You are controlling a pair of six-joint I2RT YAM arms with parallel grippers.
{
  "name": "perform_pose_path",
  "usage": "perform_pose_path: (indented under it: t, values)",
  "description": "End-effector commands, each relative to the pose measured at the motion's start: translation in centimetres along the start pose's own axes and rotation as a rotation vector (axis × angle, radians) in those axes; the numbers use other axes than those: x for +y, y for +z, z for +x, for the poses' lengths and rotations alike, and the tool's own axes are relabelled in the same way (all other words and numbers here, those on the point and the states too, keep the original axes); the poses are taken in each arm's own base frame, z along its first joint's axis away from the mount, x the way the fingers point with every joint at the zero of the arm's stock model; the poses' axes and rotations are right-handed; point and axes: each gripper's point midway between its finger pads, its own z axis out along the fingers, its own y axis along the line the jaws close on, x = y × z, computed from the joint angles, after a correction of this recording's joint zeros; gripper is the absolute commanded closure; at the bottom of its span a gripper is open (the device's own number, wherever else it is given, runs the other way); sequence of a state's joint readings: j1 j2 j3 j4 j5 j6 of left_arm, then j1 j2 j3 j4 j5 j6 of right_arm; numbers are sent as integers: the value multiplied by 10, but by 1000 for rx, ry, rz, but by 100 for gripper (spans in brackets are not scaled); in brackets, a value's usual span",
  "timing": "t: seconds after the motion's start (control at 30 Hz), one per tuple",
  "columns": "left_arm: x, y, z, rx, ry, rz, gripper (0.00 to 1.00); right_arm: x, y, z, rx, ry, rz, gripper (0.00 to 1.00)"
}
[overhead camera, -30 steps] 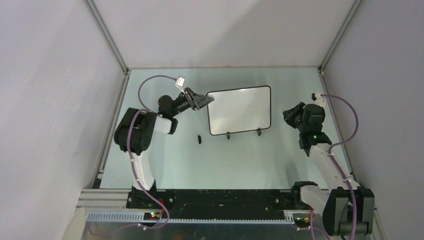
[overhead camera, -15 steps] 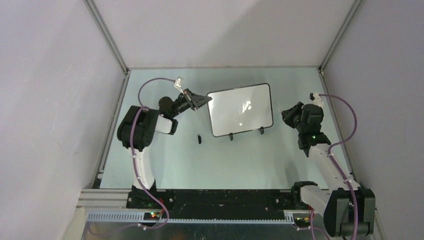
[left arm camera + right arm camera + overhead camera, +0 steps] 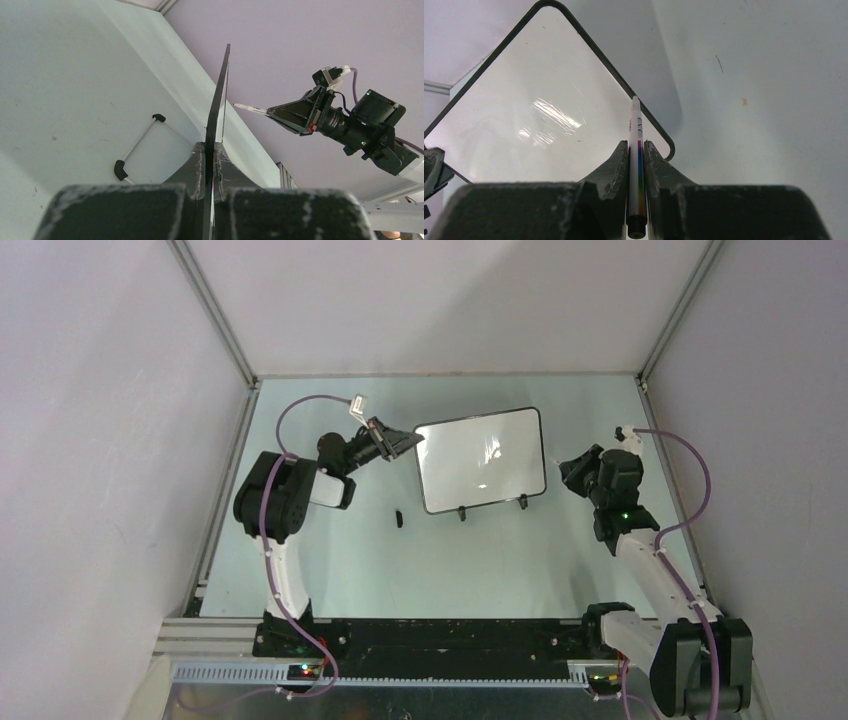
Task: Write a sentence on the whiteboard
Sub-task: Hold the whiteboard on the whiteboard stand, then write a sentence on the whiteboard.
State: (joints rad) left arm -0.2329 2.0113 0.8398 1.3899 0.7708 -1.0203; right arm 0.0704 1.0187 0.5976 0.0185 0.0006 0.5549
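The left arm stretches forward with the left gripper (image 3: pixel 402 443) clamped on the whiteboard (image 3: pixel 480 465) edge, while the bent right arm points the right gripper (image 3: pixel 570 468), pinching a marker (image 3: pixel 636 125), toward it.

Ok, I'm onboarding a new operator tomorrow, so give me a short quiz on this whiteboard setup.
1. True or false: the whiteboard already carries writing.
2. What does the right pincer hold? A) a marker B) an eraser C) nothing
3. Fill in: the left pincer clamps the whiteboard by its ____.
Key: 1 false; 2 A; 3 edge.
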Motion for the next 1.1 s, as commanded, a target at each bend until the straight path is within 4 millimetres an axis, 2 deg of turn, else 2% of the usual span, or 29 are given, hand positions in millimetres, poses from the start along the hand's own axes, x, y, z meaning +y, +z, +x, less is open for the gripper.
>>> perform_pose_path:
  t: [0.0, 0.23, 0.3, 0.5, 0.57, 0.6, 0.67, 0.7, 0.77, 0.9, 1.07]
  values:
    - [-25, -3, -13, -23, 67, 68, 100, 8, -8, -16, -78, -27, -16, 100]
    - [-22, -5, -11, -53, 10, 69, 100, 31, -33, -30, -180, -134, -48, 100]
    - [-25, -4, -11, -52, 18, 76, 100, 42, -37, -28, -184, -162, -85, 100]
    - [-33, -4, -9, -34, 43, 97, 100, 86, -40, -8, -125, -257, -228, 100]
    - [-34, -3, -8, -22, 53, 106, 100, 112, -44, -11, -112, -294, -289, 100]
    - [-34, -2, -6, -16, 54, 109, 100, 119, -42, 1, -75, -329, -304, 100]
    - [-35, -1, -5, -7, 58, 118, 100, 137, -44, 7, -49, -374, -335, 100]
    - [-36, -1, -5, -7, 60, 120, 100, 154, -49, 7, -49, -391, -372, 100]
    - [-36, -2, -5, -6, 63, 119, 100, 168, -50, 17, -21, -452, -393, 100]
    - [-36, -1, -6, -10, 62, 116, 100, 192, -49, 30, -11, -548, -417, 100]
    - [-34, 1, -4, -13, 49, 115, 100, 206, -40, 41, -7, -574, -434, 100]
